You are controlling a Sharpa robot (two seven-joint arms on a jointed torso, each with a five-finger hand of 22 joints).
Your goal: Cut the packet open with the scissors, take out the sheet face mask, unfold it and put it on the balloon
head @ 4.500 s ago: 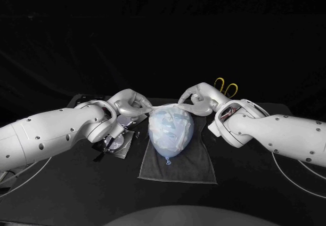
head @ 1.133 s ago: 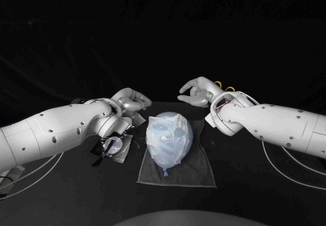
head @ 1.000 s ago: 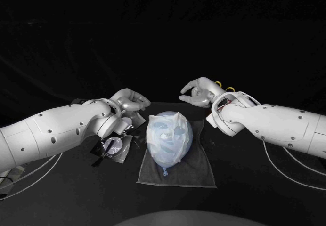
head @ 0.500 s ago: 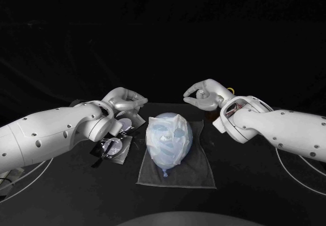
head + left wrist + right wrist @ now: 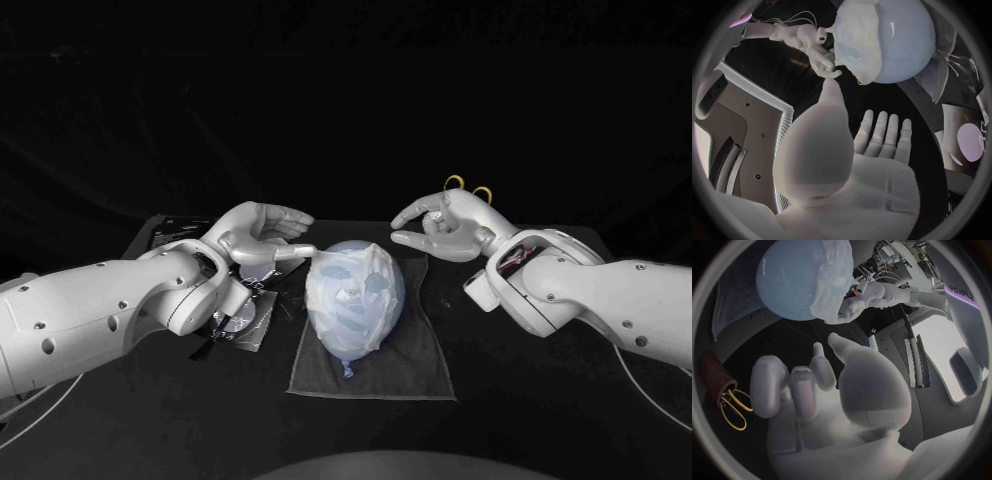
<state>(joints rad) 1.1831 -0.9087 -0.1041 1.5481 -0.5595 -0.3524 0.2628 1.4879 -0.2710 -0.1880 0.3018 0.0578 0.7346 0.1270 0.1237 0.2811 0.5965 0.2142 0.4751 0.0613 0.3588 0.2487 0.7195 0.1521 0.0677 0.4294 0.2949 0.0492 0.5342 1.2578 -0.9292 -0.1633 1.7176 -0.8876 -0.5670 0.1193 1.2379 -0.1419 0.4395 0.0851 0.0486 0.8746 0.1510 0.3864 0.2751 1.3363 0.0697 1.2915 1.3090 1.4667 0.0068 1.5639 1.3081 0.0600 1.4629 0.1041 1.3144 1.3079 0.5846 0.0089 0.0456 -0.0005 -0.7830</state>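
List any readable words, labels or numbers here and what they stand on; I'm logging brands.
None can be read.
Glossy face-mask packet: print too blurred to read.
White panel at the rim of the right wrist view: dark lettering, upside down and cut off, unreadable.

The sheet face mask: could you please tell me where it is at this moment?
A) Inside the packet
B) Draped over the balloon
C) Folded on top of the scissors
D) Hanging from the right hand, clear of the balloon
B: the sheet face mask lies spread over the balloon, its eye and mouth openings facing up, with the balloon resting on the grey cloth.
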